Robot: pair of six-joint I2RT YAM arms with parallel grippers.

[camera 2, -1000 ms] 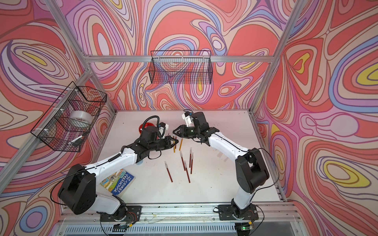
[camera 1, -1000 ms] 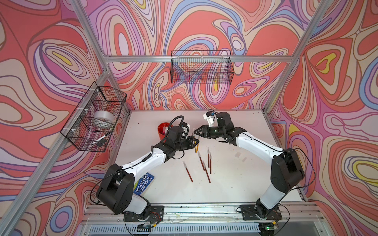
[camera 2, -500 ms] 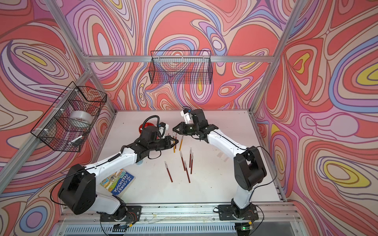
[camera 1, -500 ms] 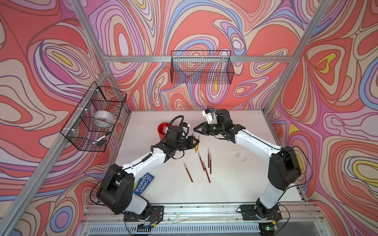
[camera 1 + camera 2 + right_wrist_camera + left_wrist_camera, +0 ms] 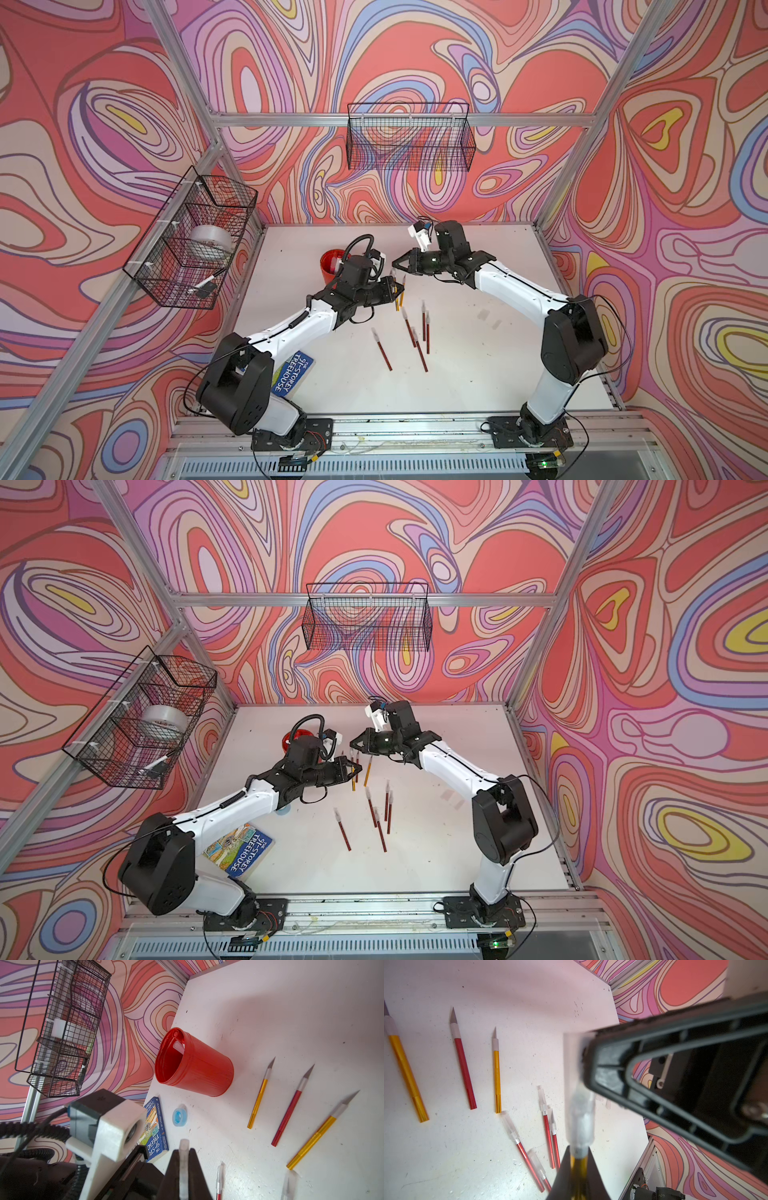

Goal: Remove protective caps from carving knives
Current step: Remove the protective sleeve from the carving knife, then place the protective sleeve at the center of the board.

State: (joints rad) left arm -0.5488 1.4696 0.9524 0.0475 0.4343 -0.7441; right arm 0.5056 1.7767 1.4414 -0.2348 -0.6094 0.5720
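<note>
Partly hidden cap (image 5: 184,1147) in right tool (image 5: 184,1157)

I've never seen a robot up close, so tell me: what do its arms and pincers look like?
Both the left arm and right arm have white links between chunky black joints, with black cables. The left gripper and right gripper are black and taper to triangular points.
</note>
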